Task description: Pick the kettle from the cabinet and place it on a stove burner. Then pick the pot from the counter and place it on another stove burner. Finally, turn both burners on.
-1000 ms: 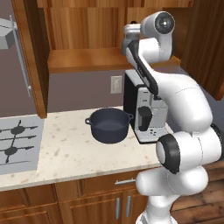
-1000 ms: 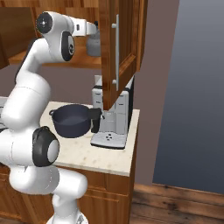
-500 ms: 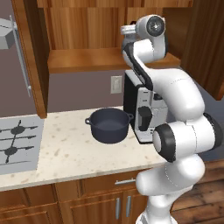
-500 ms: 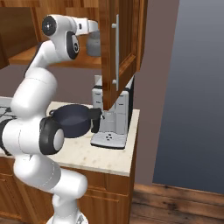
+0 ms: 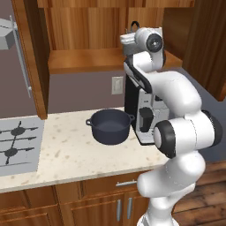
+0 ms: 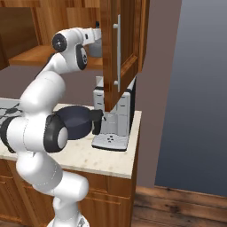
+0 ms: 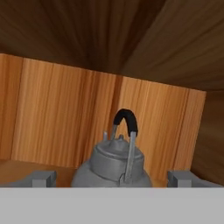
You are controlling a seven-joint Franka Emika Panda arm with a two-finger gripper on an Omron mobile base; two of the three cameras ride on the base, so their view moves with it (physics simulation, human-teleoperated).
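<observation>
Kettle (image 7: 113, 164) grey and rounded, black arched handle upright, standing on the plank shelf of the cabinet (image 5: 101, 59), close before the back wall. Seen from the hand camera dead ahead and centred between the two fingertips (image 7: 43, 178), which stand far apart at either side of it, touching nothing. Gripper (image 7: 113, 179) spread wide, level with the kettle's body, just short of it. From the left base camera, kettle's handle (image 5: 133, 24) peeking above the white wrist inside the cabinet opening. From the right base camera, a slice of grey kettle (image 6: 95, 47) showing between the wrist and the open cabinet door (image 6: 119, 48) with its long slim silver pull. Below the cabinet, on the speckled beige counter (image 5: 66, 152): dark blue-grey pot (image 5: 110, 126), lidless, sitting directly under the shelf, just beside the white-and-black coffee machine (image 5: 141, 117). Further along the counter from the pot, away from the machine, silver cooktop with black burners (image 5: 13, 141), bare of cookware.
</observation>
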